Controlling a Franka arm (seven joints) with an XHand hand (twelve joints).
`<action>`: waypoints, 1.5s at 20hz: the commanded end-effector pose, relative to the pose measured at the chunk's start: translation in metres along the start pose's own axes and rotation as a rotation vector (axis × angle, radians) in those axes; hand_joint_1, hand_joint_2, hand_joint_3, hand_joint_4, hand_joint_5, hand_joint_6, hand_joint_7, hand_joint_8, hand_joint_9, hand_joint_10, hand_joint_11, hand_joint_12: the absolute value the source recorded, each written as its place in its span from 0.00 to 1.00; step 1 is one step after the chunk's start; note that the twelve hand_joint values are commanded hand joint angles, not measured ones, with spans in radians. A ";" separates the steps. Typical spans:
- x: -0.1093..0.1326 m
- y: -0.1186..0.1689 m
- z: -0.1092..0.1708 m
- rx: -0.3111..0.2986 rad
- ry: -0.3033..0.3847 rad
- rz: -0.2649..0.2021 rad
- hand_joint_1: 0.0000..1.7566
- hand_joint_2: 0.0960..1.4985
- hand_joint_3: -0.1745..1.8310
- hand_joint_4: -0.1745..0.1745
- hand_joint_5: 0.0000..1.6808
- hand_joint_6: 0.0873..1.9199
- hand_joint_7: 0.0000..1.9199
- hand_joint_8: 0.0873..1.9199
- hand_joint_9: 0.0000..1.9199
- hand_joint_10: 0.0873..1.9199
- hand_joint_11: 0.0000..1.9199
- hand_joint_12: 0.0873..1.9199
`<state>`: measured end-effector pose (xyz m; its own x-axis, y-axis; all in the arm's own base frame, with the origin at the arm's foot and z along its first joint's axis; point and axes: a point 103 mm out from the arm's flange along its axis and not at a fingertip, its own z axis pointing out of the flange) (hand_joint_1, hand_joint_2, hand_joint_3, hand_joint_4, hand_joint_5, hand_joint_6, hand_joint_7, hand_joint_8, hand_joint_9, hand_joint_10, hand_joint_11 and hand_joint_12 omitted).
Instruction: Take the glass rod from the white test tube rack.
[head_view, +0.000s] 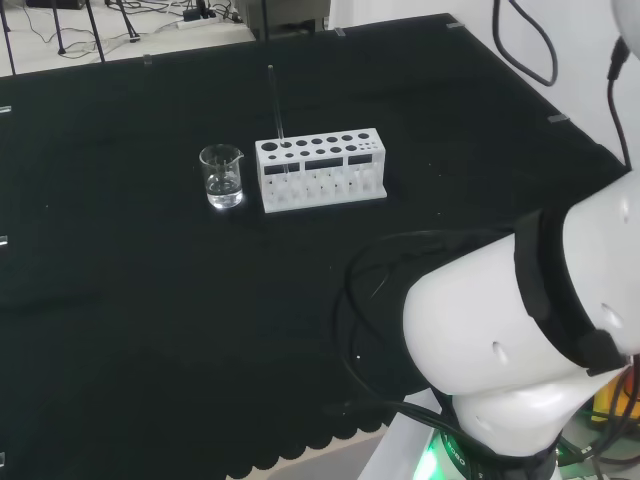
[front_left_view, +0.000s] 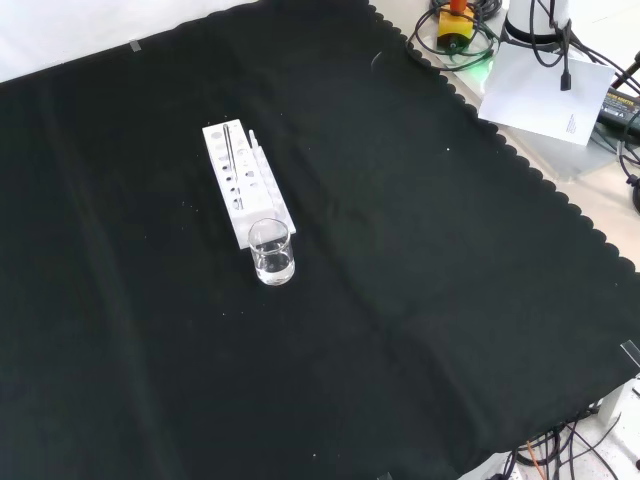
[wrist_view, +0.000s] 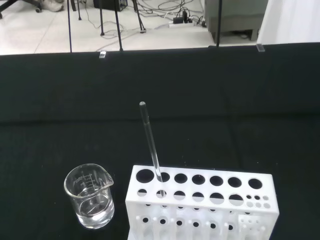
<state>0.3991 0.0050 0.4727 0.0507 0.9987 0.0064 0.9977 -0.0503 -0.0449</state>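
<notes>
Presently, as seen on the bench, left to right in the head view:

Cloth (head_view: 150, 330): black, covers the bench; scalloped edge at the near side in the head view and along the right side in the front view.

Beaker (head_view: 221, 176): clear glass, upright, pouring lip and printed scale; a little clear liquid in the bottom. Stands just beside the rack's left end in the head view, apart from it by a narrow gap. In the front view it stands at the rack's near end, overlapping it in the picture; whether they touch there I cannot tell.

Rod (head_view: 275, 103): clear glass, thin, long. Stands in a hole at the rack's left end, in the row nearer the wrist camera, second hole from the end. Leans slightly left in the wrist view; most of its length rises above the rack top. Nothing touches it.

Rack (head_view: 320, 170): white, two rows of large round holes, a cluster of small holes at the right end in the wrist view. Holds the rod; the other holes look bare.

Arm (head_view: 520, 320): big white links with black cabling at lower right of the head view, well apart from the rack.

Hand: state cannot be told.
</notes>
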 end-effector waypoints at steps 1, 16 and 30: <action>0.006 0.033 0.006 0.002 -0.021 -0.047 0.33 0.78 0.01 0.02 0.05 0.00 0.00 0.27 0.00 0.43 0.00 0.69; 0.021 0.112 0.041 0.087 -0.015 -0.079 0.37 0.77 0.00 0.03 0.06 0.00 0.00 0.32 0.02 0.44 0.00 0.73; 0.047 0.155 0.080 0.132 -0.023 -0.123 0.36 0.77 0.00 0.03 0.06 0.00 0.00 0.33 0.02 0.44 0.00 0.73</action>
<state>0.5253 0.0322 0.4157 -0.0488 0.9987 -0.0109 0.9884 0.0468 -0.1448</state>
